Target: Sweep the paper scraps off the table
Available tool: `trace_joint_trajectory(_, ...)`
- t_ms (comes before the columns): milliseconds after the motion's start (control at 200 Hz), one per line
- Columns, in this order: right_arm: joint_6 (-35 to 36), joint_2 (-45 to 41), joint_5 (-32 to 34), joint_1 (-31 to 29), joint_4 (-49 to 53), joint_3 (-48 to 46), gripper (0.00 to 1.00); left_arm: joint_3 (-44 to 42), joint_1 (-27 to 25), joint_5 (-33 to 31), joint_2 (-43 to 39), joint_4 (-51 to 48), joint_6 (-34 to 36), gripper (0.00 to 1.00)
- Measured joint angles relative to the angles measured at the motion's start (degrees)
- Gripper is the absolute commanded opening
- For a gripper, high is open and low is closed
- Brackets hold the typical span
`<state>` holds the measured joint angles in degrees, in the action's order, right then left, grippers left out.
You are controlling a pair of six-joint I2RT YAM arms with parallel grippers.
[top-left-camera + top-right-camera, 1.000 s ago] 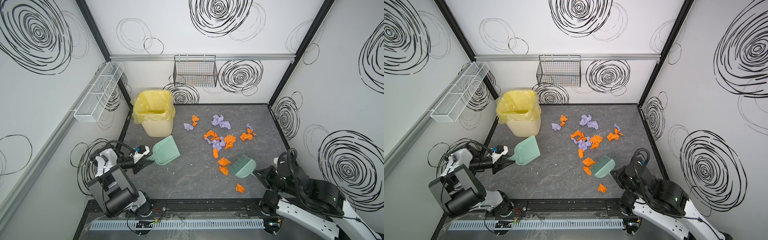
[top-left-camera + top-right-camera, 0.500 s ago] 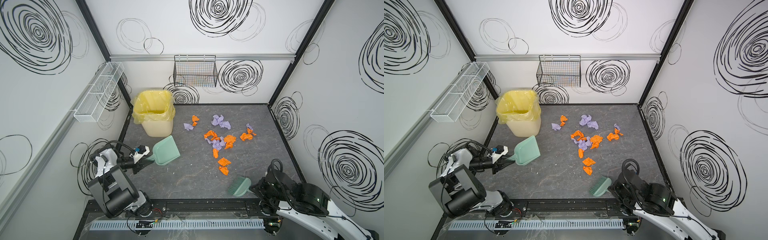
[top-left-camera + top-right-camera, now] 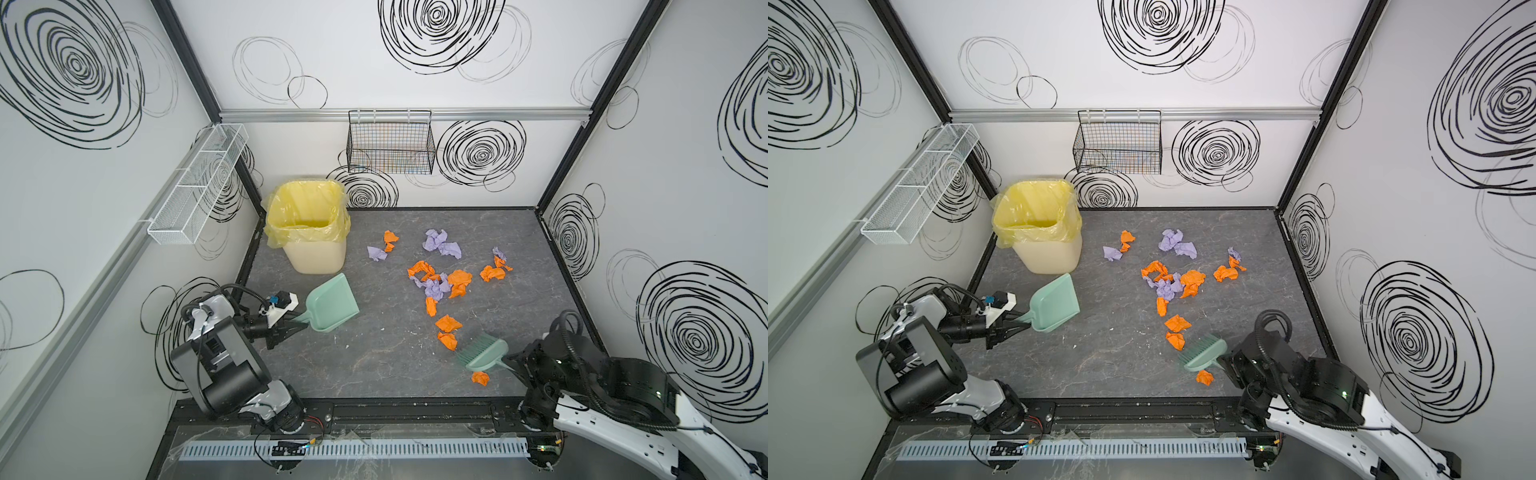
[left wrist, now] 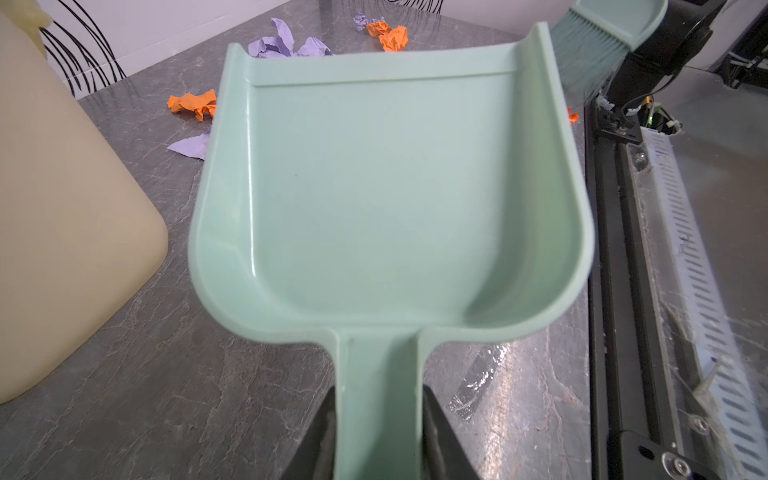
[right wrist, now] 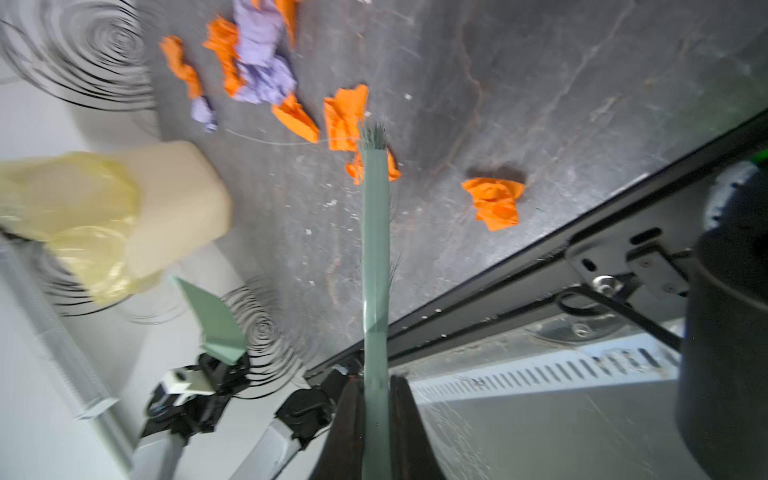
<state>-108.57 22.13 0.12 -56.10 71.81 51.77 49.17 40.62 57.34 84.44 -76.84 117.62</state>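
Right wrist view first, Mo: what is the brush (image 5: pixel 375 232) facing?

Nearest, one orange scrap (image 3: pixel 480 378) lies alone at about 5 o'clock on the bench (image 3: pixel 374 374), just beside the brush head on its near side. The bristles touch, or almost touch, two orange pieces (image 3: pixel 448 341) just past them. Further on, the main heap of paper scraps (image 3: pixel 440 284) sits around the middle, with stragglers out toward 12 and 1 o'clock. None is in the dustpan (image 3: pixel 332 303), which waits empty at 9 o'clock, well apart from the paper. The lined bin (image 3: pixel 309 245) stands beyond it at 10 o'clock.

So how should the stroke go, Lena?

I judge this to be the gathering step. Keep the bristles low on the bench and drag toward 9 o'clock in short strokes, so the light crumpled paper slides rather than flicks away. That lone scrap lies on the near side of the brush head, so it needs its own pass. The pan's lip should sit flush on the bench; I cannot tell whether it does.

And the grippers?

On the right gripper (image 5: pixel 376 395) the jaws are drawn together, clamped on the brush's thin handle. On the left gripper (image 4: pixel 378 399) they stand a little apart, clamped on the dustpan's handle, one finger on each side.
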Motion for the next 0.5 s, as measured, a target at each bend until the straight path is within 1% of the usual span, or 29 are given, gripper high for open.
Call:
trace_joint_trajectory(85, -0.50, -1.38, 4.46, -0.26, -0.11, 2.93, 0.00, 0.26, -3.02, -0.50, -1.95, 0.11, -0.61, 0.00)
trace_joint_trajectory(150, -0.48, -1.11, 7.56, -0.72, -0.09, 4.07, 0.00, 0.79, -6.54, -0.85, -4.92, 0.11, -1.79, 0.00)
trace_joint_trajectory(260, 0.42, 0.74, 13.25, -2.36, -0.04, 6.14, 0.00, 2.40, -15.13, -1.05, -11.28, 0.85, -6.80, 0.00)
trace_joint_trajectory(360, 1.57, 1.88, 18.69, -4.44, -0.13, 9.07, 0.00, 2.97, -25.92, -1.66, -16.35, 5.42, -15.58, 0.00)
trace_joint_trajectory(430, 2.29, 1.44, 22.27, -5.90, -0.22, 10.75, 0.00, 2.78, -35.28, -3.61, -19.39, 11.04, -24.39, 0.00)
trace_joint_trajectory(500, 2.82, 0.39, 25.35, -7.15, -0.28, 11.30, 0.00, 1.92, -46.21, -7.26, -21.86, 18.58, -33.68, 0.00)
